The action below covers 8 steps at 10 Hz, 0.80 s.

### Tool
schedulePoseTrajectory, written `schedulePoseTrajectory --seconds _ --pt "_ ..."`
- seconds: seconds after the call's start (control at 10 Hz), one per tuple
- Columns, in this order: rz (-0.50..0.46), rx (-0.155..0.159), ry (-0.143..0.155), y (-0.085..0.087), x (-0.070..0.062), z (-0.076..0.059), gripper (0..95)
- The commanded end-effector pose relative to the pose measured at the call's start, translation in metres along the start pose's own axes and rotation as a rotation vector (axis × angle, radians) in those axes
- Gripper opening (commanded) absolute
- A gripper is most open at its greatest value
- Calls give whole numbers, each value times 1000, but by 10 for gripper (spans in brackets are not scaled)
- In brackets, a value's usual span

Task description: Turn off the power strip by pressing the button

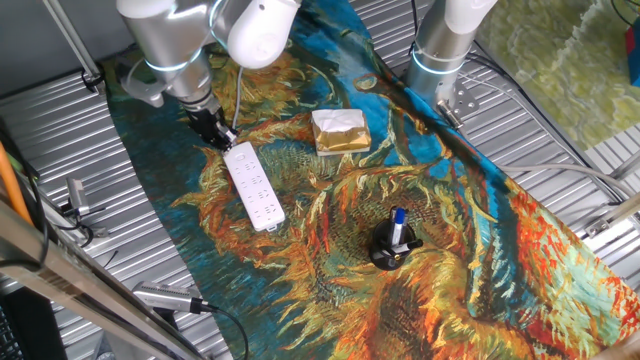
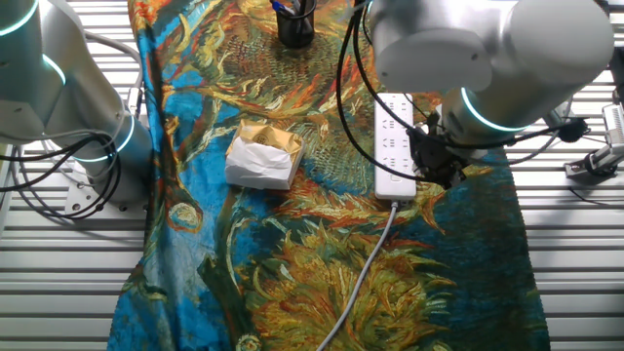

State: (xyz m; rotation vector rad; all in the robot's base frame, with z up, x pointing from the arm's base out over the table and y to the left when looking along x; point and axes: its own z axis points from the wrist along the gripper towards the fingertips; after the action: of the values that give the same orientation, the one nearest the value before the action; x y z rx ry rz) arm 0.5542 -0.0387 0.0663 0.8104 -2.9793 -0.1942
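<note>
The white power strip [image 1: 253, 186] lies on the sunflower-patterned cloth, its cable end toward the back left. In the other fixed view the strip [image 2: 394, 146] runs up and down, with a grey cable [image 2: 366, 268] leaving its near end. My gripper [image 1: 218, 134] hangs right at the cable end of the strip, its black fingers pointing down at or beside that end. In the other fixed view the gripper [image 2: 436, 168] sits at the strip's right edge near the cable end. No gap or contact between the fingertips shows. The button is visible beside the gripper.
A gold-wrapped block [image 1: 340, 131] lies to the right of the strip; it also shows in the other fixed view [image 2: 263, 154]. A black pen holder [image 1: 395, 248] with a blue pen stands further front. A second arm's base [image 1: 440, 60] stands at the back right. Metal slatted table [image 1: 60, 140] surrounds the cloth.
</note>
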Motion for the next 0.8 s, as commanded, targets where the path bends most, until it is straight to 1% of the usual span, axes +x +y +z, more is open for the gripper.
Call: schedulePoseTrajectory --seconds 0.1,0.2,0.4,0.8 --pt "5 -17 15 0 4 2 0" --pt "18 -20 18 2 7 3 0" --pt "43 -29 11 9 16 8 0" --pt "55 -26 11 16 26 13 0"
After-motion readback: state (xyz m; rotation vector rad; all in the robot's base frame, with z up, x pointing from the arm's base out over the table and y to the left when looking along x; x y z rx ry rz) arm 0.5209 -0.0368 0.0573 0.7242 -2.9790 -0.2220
